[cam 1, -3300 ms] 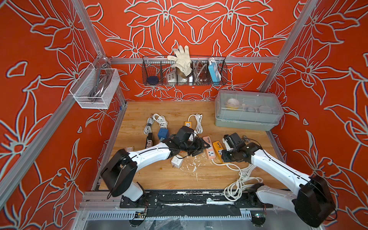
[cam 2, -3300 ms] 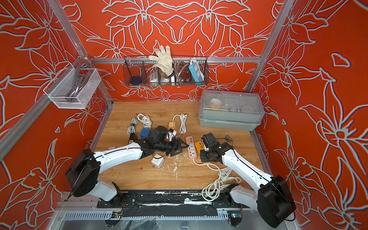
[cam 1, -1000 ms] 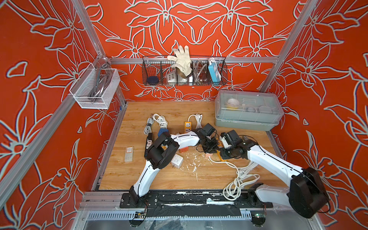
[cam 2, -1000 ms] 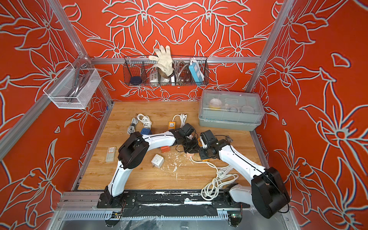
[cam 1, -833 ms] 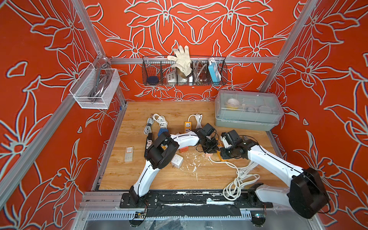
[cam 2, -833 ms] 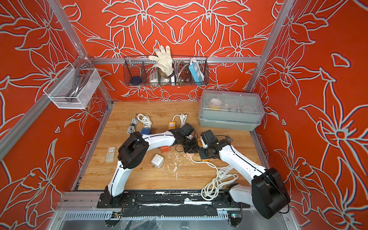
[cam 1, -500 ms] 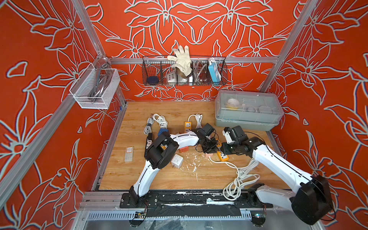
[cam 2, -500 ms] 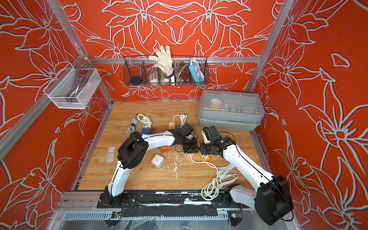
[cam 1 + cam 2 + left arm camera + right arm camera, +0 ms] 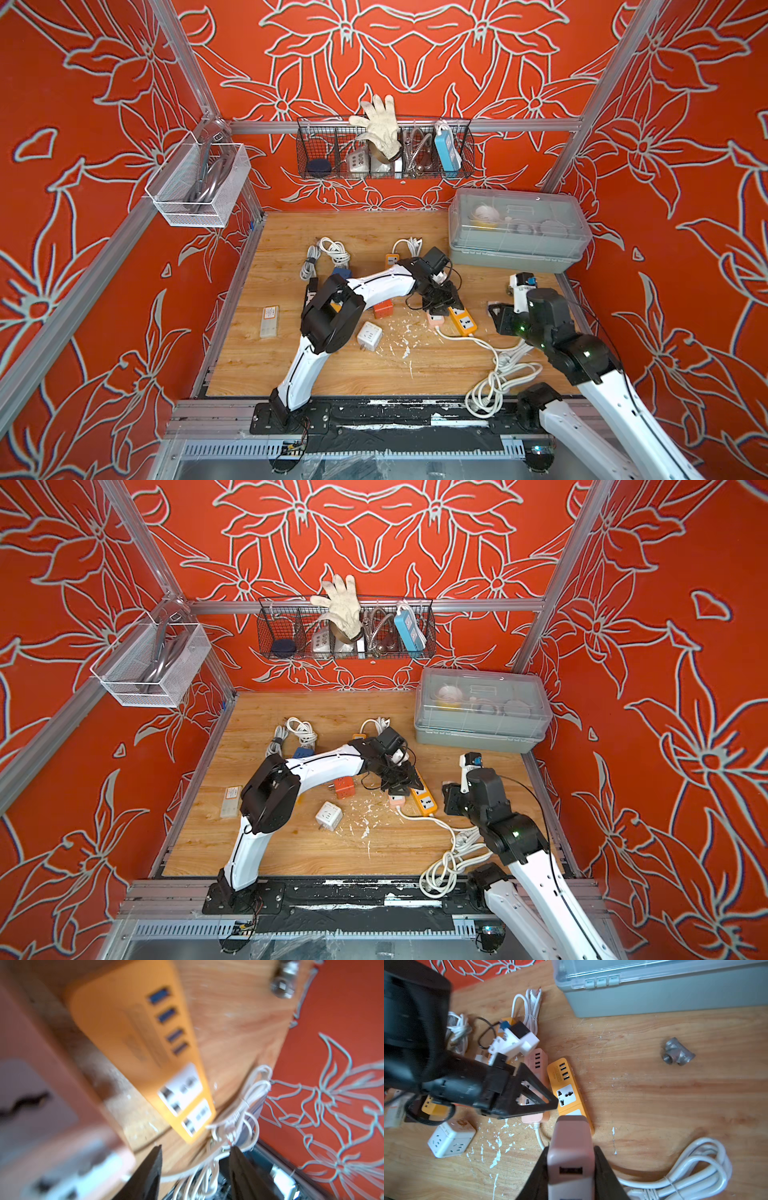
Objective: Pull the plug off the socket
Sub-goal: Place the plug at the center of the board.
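Box: grey lidded plastic box [image 9: 519, 245], well behind the long orange plastic power strip [image 9: 462, 319].
Strip: flat on the wooden tabletop [image 9: 332, 374].
Left gripper [image 9: 196, 1147]: low at the strip's edge, fingers apart.
Right gripper [image 9: 571, 1147]: beside the strip, fingers clamped on the plug.
Plug: pink block-shaped plug [image 9: 572, 1132], apart from the strip.
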`<state>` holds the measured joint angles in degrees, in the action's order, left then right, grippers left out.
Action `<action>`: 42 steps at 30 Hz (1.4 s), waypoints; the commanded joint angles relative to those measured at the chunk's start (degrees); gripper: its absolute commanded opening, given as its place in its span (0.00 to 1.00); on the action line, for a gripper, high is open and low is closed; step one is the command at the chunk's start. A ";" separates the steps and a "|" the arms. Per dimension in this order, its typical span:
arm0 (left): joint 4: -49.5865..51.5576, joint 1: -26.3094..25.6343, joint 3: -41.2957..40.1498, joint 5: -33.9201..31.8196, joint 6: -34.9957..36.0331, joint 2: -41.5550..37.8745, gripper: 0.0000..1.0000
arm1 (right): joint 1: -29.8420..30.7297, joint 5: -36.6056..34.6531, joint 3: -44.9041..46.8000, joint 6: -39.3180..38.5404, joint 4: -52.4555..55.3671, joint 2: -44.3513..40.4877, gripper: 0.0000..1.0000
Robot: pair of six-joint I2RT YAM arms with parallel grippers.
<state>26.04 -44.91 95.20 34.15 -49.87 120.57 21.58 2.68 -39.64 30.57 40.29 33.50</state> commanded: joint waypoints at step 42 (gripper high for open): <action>10.78 1.40 -49.29 -43.37 16.48 -84.76 0.98 | -24.80 22.70 2.72 13.29 -26.09 30.07 0.69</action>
<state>34.92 -43.81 45.30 -7.99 -35.24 35.79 -2.92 26.98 -37.28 50.00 6.92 71.83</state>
